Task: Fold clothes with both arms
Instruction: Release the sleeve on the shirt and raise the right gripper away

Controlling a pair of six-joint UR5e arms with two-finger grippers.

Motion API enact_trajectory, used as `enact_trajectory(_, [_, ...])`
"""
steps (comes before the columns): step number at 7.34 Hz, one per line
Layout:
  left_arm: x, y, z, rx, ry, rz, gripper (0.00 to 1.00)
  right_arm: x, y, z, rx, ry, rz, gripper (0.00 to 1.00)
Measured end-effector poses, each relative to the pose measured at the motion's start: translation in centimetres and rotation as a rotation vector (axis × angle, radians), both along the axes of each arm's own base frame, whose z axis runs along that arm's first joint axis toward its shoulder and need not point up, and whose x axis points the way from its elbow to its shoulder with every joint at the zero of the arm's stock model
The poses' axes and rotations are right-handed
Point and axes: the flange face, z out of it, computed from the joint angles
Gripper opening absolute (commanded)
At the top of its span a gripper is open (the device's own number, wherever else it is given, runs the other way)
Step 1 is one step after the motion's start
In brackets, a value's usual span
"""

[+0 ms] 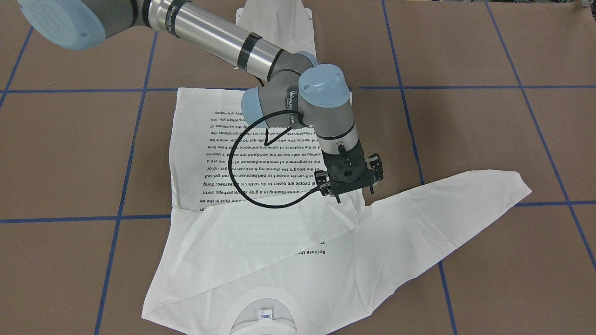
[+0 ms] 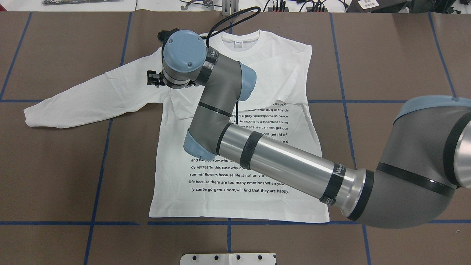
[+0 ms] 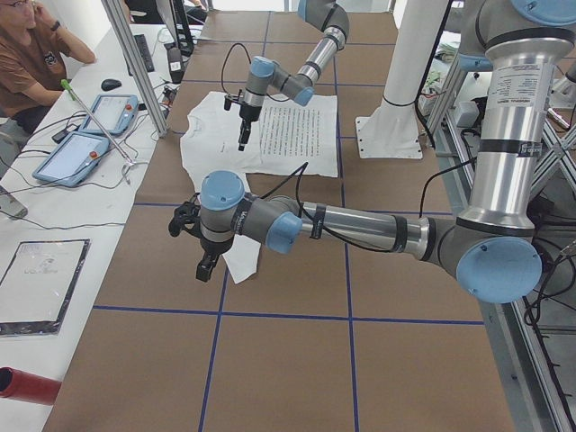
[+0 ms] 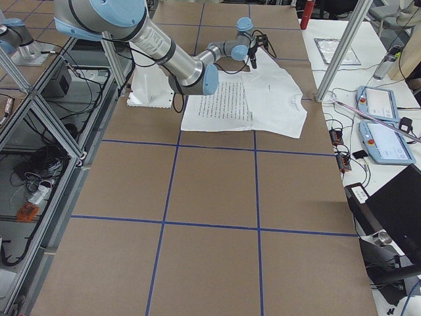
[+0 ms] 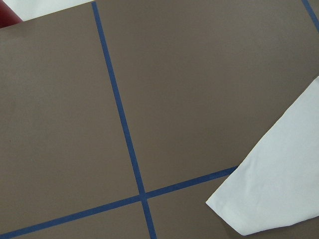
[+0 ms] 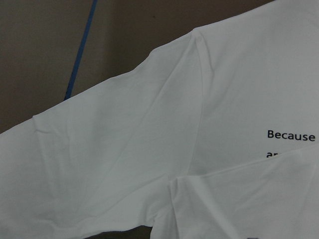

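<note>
My right end effector [image 1: 350, 188] hangs pointing down at a slant. Its jaws stand apart, and its tips are clear of the cloth. Straight beneath it the white T-shirt [image 1: 279, 274] lies flat, print side up, on the brown counter [image 1: 489, 130], and the spot below is where the left sleeve [image 1: 447, 204] joins the body. Just beside that spot a folded-over layer of cloth covers the top lines of the black print [image 1: 242, 158], which runs from under the end effector back toward my base. From the end effector the sleeve stretches straight out to my left. Farther out, away from my base, sit the ribbed collar [image 1: 288, 302] and its small neck label [image 1: 265, 315]. My right arm [image 1: 219, 39] crosses over the shirt from my right side. Well off at the sleeve's far end, my left end effector [image 3: 207, 268] hovers above the counter just past the cuff [image 5: 279, 194], near a crossing of blue tape lines [image 5: 122, 124]. It shows only from the side, so I cannot tell whether its jaws stand apart or together.
</note>
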Motion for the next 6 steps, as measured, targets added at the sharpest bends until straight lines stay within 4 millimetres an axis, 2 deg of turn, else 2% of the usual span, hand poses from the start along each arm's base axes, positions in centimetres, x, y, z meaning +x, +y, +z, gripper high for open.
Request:
enact_trajectory(1, [0.8, 1.3, 1.2, -0.012, 0.026, -0.051, 1.0, 3.1, -0.3, 0.8, -0.049, 0.052, -0.013, 1.0])
enact_trajectory(2, [2.3, 2.7, 2.3, -0.029, 0.05, -0.098, 1.0, 7.4, -1.1, 2.8, -0.102, 0.096, -0.038, 1.0])
enact_trajectory(4, [7.6, 5.5, 3.6, -0.095, 0.114, -0.194, 0.99, 17.2, -2.0, 8.8, -0.102, 0.203, -0.1, 1.0])
enact_trajectory(6, [14.0, 7.1, 3.7, -0.223, 0.17, -0.33, 0.99, 27.0, -1.7, 14.7, -0.064, 0.283, -0.172, 1.0])
